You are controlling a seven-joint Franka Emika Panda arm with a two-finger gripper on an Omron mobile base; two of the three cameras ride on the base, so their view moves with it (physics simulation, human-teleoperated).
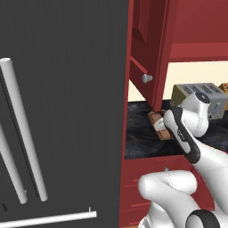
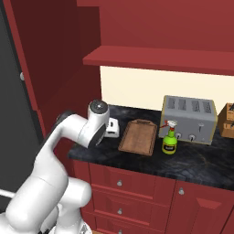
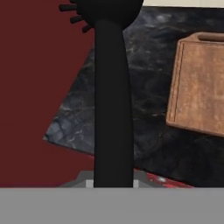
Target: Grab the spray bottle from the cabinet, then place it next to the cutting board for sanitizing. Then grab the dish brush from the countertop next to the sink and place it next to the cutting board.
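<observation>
The cabinet (image 2: 137, 27) is the biggest thing I see from the right base view. It is dark red and hangs on the wall above the counter (image 2: 192, 162). From the left base view one of its doors (image 1: 149, 49) stands open, with a small grey knob on it.

The counter is shiny black stone with faint pale lines in it. Red drawers (image 2: 119, 183) with little silver knobs sit under it.

The white arm (image 2: 68, 132) reaches over the left end of the counter, and its hand is low there, just left of the cutting board (image 2: 138, 137).

The grey toaster (image 2: 189, 119) stands at the back of the counter, against the pale wall.

The cutting board is brown wood and lies flat on the counter, just left of the toaster. Its arched handle end points to the wall. In the hand view I see the board (image 3: 201, 87) on the right side.

The spray bottle (image 2: 169, 141) is small and green with a white top and a red tip. It stands upright on the counter between the board and the toaster, just beside both.

The dish brush (image 3: 111, 87) is black. In the hand view its long handle runs straight up the middle, with short bristles at the top end. It is up in the air over the left corner of the counter, near the board but not touching it.

The fingers (image 3: 135, 183) are clenched on the low end of the brush handle.
</observation>
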